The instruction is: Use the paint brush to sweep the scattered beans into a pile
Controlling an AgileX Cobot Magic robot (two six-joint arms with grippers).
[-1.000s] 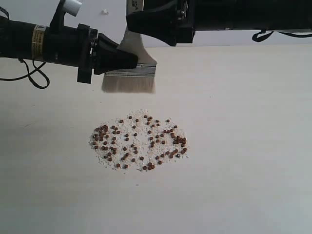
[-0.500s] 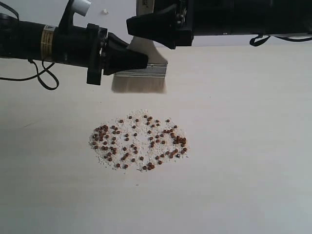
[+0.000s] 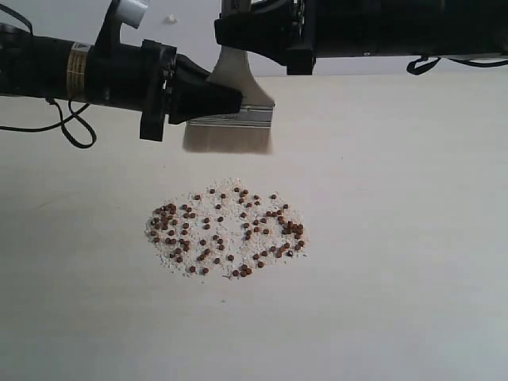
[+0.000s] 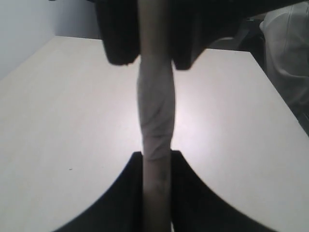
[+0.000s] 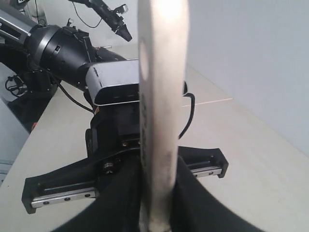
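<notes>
The pale table (image 3: 413,238) fills the exterior view. The left arm (image 3: 71,71) reaches in from 9 o'clock and the right arm (image 3: 397,28) from 2 o'clock, and they meet near 12 o'clock on the same tool.

The beans (image 3: 226,230) lie just toward 7 o'clock of the table's middle. They form a broad, loose oval bedded in whitish crumbs (image 3: 178,258). The spread is wider than the brush head, with denser clusters at its 3 and 9 o'clock ends and a thin, nearly bean-free patch at its centre.

The paint brush (image 3: 238,119) hangs at 12 o'clock from that oval, apart from it, with its bristles (image 3: 226,140) pointing down. They seem to hang clear of the surface, though the exterior view does not settle this.

The left gripper (image 3: 230,101) is clamped on the brush at the ferrule (image 3: 234,121). Its wrist view shows the brush edge-on, pressed between both jaws. The right gripper (image 3: 230,36) is closed around the wooden handle (image 3: 236,75) higher up, and in its wrist view the jaws hug the wood with no gap showing.

As for progress, I judge the sweeping not yet begun. Nothing is heaped, and no bean sits near the bristles. With both grippers on the brush, this looks like a handover or a regrip before the first stroke. What is left is the whole job: lowering the bristles to the table and drawing the oval's edges inward.
</notes>
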